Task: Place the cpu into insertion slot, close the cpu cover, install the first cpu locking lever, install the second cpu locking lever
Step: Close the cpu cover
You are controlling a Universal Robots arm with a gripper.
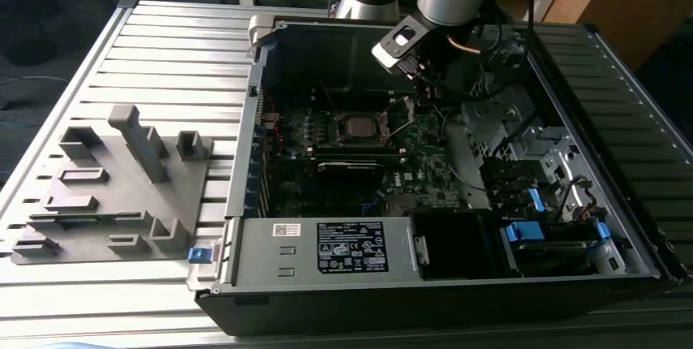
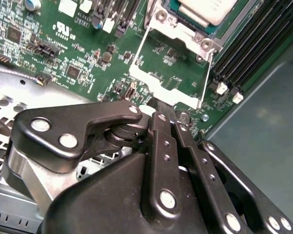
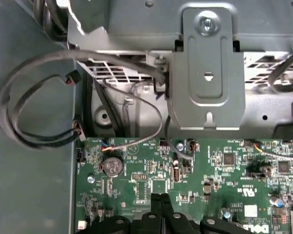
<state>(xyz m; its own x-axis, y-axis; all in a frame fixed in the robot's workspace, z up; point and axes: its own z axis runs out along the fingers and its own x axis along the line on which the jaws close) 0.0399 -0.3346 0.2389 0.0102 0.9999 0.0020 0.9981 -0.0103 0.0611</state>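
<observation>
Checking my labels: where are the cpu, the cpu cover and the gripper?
cpu [image 2: 207,9], second wrist view, silver top.
cpu cover [image 2: 151,83], second wrist view, frame's free end.
gripper [image 3: 159,197], first wrist view, between the fingertips.

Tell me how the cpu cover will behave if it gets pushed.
The cpu cover is a thin metal frame with a square opening, so it likely feels light and could flex if pushed at one corner. Hinged beside the cpu, it should swing rather than slide. Its bare metal probably gives the tool little grip.
</observation>
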